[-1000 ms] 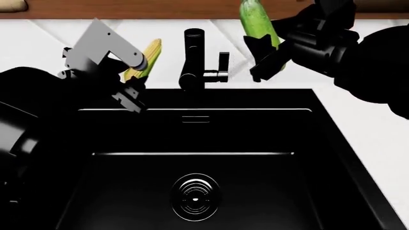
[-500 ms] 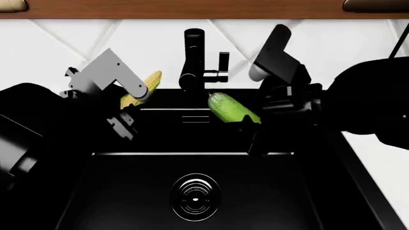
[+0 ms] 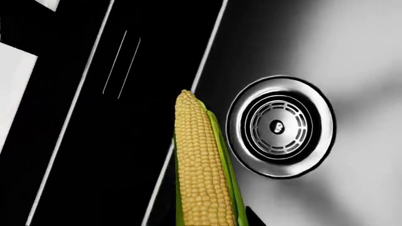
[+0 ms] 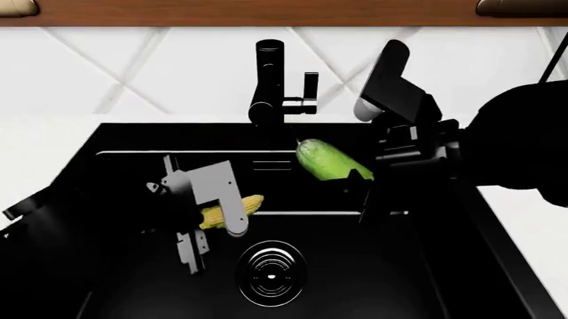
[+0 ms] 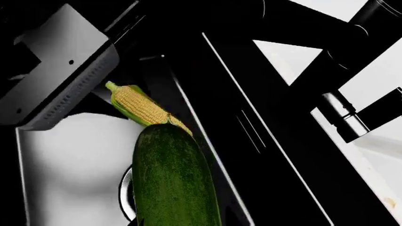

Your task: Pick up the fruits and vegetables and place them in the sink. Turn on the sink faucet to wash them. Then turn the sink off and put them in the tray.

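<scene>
Left gripper (image 4: pixel 209 222) sits at the centre-left of the head view, low inside the sink (image 4: pixel 497 219), and its fingers are closed on the corn cob (image 4: pixel 233 210), which lies nearly level with its tip pointing toward the middle of the frame. Right gripper (image 4: pixel 360 183) is at the right of centre, a little higher, and it is closed on the cucumber (image 4: pixel 330 161); this one slants, with its rounded end up toward the faucet (image 4: pixel 269 83) and its lower end hidden between the dark fingers. Only the head view shows both arms together, the whole black basin, the white counter (image 4: pixel 36 146) around it and the faucet with its small side lever (image 4: pixel 310 86) standing behind the back rim. The left wrist view gives what the head view cannot — the rows of yellow kernels and the thin green husk of the corn cob (image 3: pixel 202 165) seen close, with the round ridged drain (image 3: pixel 280 127) just beside it in the frame; I cannot tell from it if the cob touches the floor of the basin. The right wrist view looks along the cucumber (image 5: pixel 172 176) and shows the corn cob (image 5: pixel 139 106) beyond its far end, and also a part of the drain (image 5: pixel 127 195) under it. The basin itself holds nothing loose — both vegetables hang in the grippers above its floor.
</scene>
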